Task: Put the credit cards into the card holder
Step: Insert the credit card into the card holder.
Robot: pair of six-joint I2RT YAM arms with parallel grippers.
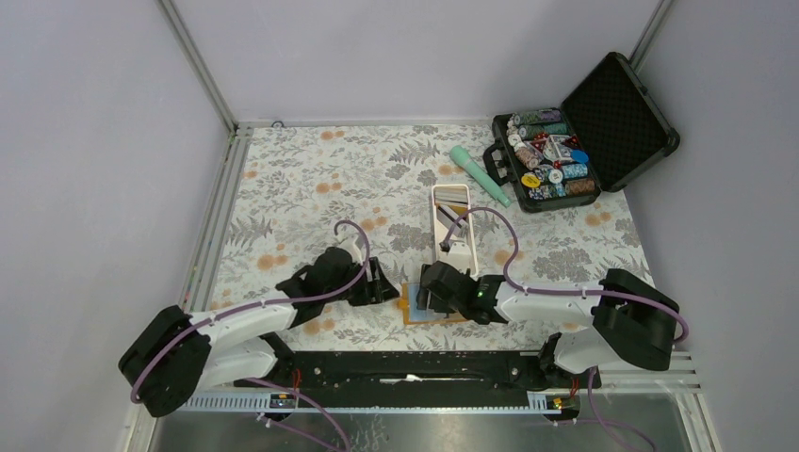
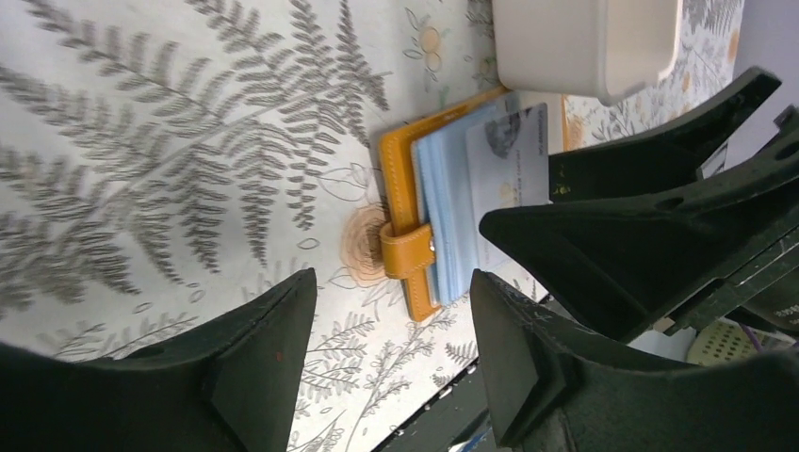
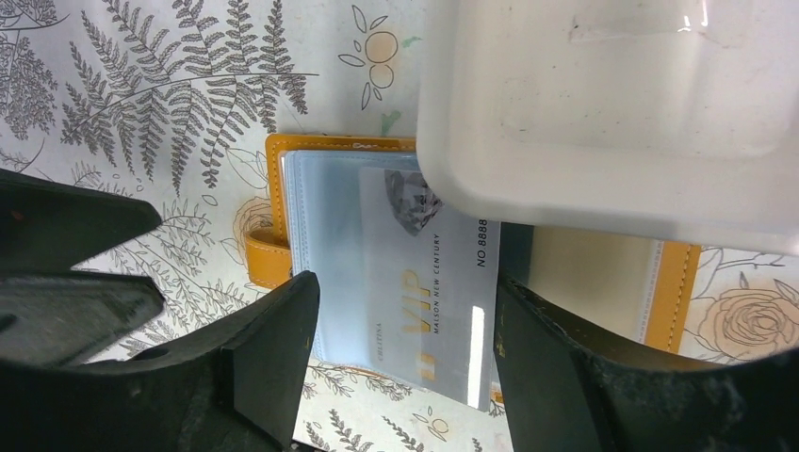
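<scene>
Flowered tablecloth (image 1: 311, 188) is carrying the open orange card holder (image 3: 275, 169) near its front edge; grey credit card (image 3: 424, 282) is lying across its blue pockets (image 3: 325, 235); left gripper (image 2: 391, 292) and right gripper (image 3: 405, 292) are hovering nearby, jaws spread, grasping nothing

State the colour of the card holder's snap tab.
The snap tab is orange, matching the card holder; the left wrist view shows it best.
</scene>
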